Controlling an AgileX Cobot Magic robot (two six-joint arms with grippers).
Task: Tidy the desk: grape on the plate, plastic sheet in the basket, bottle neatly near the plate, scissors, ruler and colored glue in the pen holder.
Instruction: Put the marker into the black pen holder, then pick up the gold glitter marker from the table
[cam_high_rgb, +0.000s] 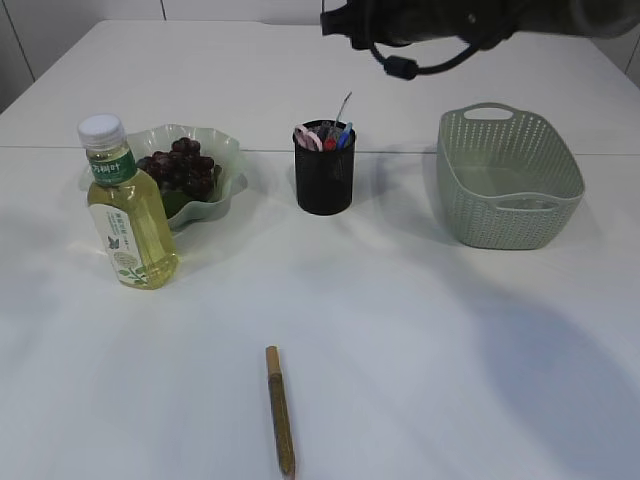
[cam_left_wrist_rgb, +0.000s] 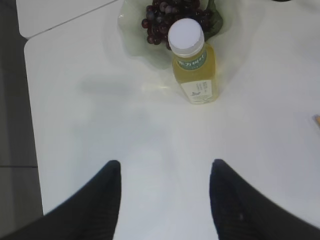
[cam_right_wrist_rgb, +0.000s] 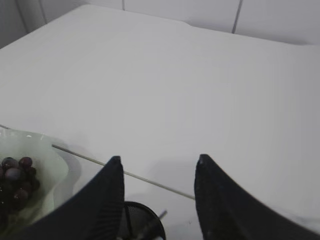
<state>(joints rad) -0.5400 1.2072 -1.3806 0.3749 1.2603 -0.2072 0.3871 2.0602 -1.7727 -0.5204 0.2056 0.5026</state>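
Observation:
The bottle (cam_high_rgb: 130, 205) of yellow drink with a white cap stands upright just left of the pale green plate (cam_high_rgb: 228, 150), which holds dark grapes (cam_high_rgb: 183, 168). The black mesh pen holder (cam_high_rgb: 324, 175) contains pink-handled scissors (cam_high_rgb: 308, 137) and red and blue glue sticks (cam_high_rgb: 341, 135). A narrow brown ruler (cam_high_rgb: 280, 410) lies on the table near the front edge. My right gripper (cam_right_wrist_rgb: 157, 162) is open and empty, high above the pen holder (cam_right_wrist_rgb: 145, 222). My left gripper (cam_left_wrist_rgb: 165, 165) hangs open and empty over bare table, short of the bottle (cam_left_wrist_rgb: 192, 62). No plastic sheet shows.
A green slotted basket (cam_high_rgb: 510, 180) stands at the right. My right arm (cam_high_rgb: 430, 22) with its cable crosses the top of the exterior view. A seam (cam_high_rgb: 520, 152) between two tabletops runs behind the objects. The table's left edge (cam_left_wrist_rgb: 31, 115) shows in the left wrist view.

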